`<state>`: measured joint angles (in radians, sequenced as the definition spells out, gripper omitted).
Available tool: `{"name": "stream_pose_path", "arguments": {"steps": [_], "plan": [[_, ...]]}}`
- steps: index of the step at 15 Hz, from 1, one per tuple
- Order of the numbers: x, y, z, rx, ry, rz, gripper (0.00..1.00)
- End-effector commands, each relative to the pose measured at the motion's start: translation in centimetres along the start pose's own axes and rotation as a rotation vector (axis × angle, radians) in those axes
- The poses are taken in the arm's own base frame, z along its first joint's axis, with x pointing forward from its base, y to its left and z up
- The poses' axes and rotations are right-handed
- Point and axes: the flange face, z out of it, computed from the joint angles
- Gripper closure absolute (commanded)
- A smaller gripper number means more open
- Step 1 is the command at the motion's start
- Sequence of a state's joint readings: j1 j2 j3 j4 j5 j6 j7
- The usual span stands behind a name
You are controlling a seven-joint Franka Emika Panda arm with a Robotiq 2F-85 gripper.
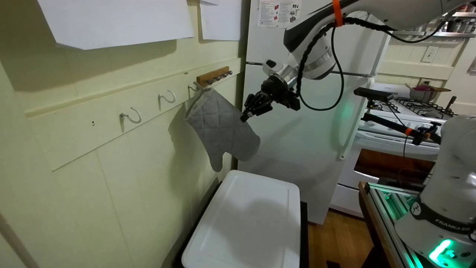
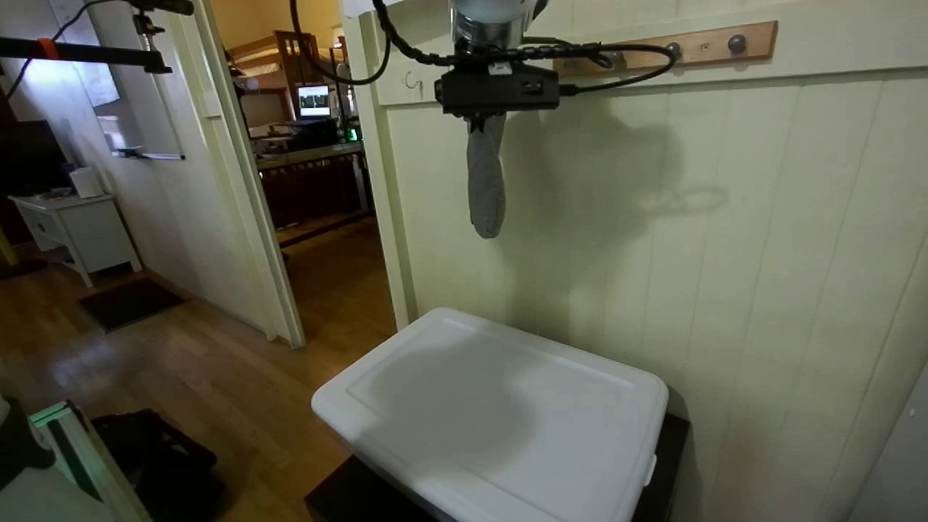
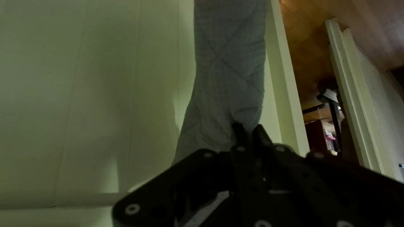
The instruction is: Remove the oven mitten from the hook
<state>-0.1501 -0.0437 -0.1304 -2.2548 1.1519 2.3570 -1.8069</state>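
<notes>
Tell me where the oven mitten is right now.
In an exterior view, the oven mitten hangs just left of centre, below the wooden peg rail and above the white bin. In the wrist view, the tool grips a fold of it.

A: Oven mitten (image 1: 225, 123) finish?
B: Matt cloth, quilted. Hand (image 3: 249, 127) mostly matt black; metal or plastic, can't tell.
A: Two curved hooks (image 1: 139, 118)?
B: Metal by the look, smooth. Peg rail (image 2: 714, 51) is wood.
A: Bin lid (image 1: 253, 219)?
B: Smooth plastic, low sheen.
A: Floor (image 2: 239, 362)?
B: Wood, glossy. Printed sheet (image 1: 269, 19): paper. Wrist collar (image 1: 289, 73): shiny metal.
</notes>
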Motion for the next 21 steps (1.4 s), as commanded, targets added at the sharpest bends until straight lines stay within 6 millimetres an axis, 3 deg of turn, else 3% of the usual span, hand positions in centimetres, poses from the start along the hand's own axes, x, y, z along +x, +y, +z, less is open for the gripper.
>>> {"name": "stream_pose_path", "arguments": {"steps": [1,4,5,6,9,10,11,12,14,21], "plan": [[-1.2,-0.5,1.7,0.012,-0.097,0.062,0.98],[-1.8,-0.4,3.3,-0.06,-0.16,0.101,0.98],[0.2,0.2,1.5,-0.057,-0.076,0.074,0.98],[0.4,0.2,1.8,-0.065,-0.078,0.074,0.9],[0.6,0.4,1.6,-0.07,-0.074,0.072,0.9],[0.5,0.5,1.6,-0.072,-0.074,0.073,0.98],[0.3,0.6,2.0,-0.086,-0.088,0.078,0.98],[-0.1,0.4,2.6,-0.086,-0.097,0.084,0.65],[-0.7,0.1,3.5,-0.098,-0.116,0.079,0.6],[-3.4,0.0,4.9,-0.246,0.002,0.245,0.06]]}}
